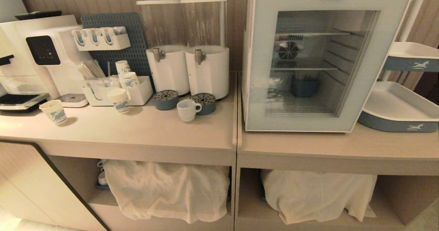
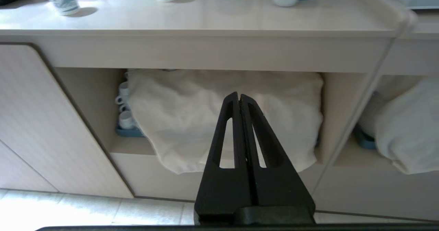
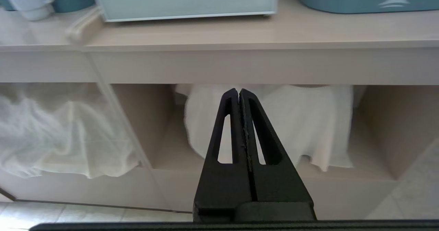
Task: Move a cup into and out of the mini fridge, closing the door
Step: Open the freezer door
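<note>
**Task not begun: cup on counter, fridge shut**

The cup stands upright on the counter, touching the grey drip tray below the right-hand dispenser, left of the mini fridge. The door appears closed; no mug is visible on the shelves behind the glass. Left gripper and right gripper both hang below counter level before the cloth-covered shelves, fingers pressed together, holding nothing. Outstanding, in my judgement: opening the door, placing, retrieving, closing

White cloths hide the lower shelves; a blurred blue object, perhaps a basket, sits inside the mini fridge.
</note>
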Robot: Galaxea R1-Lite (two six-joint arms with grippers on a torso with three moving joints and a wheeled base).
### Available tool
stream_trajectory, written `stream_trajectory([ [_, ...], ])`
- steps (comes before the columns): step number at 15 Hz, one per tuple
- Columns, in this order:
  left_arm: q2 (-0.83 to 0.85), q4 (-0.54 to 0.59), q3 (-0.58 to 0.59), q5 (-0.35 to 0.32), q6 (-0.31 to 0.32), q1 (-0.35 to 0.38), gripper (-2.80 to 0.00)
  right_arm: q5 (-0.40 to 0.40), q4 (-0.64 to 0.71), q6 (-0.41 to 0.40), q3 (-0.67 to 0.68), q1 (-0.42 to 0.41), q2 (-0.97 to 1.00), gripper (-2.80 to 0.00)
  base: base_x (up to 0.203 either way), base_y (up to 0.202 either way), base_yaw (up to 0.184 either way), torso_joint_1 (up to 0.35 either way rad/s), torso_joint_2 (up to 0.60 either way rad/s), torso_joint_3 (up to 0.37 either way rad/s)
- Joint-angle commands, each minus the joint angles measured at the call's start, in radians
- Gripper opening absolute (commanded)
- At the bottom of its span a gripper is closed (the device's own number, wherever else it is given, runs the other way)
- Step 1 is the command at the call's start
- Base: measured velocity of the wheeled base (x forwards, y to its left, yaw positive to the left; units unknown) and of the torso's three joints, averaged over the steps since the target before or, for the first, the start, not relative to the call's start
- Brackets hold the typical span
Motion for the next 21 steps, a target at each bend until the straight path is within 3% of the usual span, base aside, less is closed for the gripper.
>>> stream_trajectory([
  [1,0.002,0.000,0.000,-0.001,0.000,0.000,-2.80,0.001,0.000,0.000,0.000,0.000,0.001,-2.80,0.000,-0.194,0.001,-0.001,0.00,0.001],
  [11,0.001,0.001,0.000,0.000,-0.003,0.000,-2.80,0.001,0.000,0.000,0.000,0.000,0.001,-2.80,0.000,-0.186,0.001,0.003,0.00,0.004],
  [21,0.000,0.001,0.000,0.000,-0.004,0.000,-2.80,0.001,0.000,0.000,0.000,0.000,0.001,-2.80,0.000,-0.009,0.000,0.000,0.00,0.000],
])
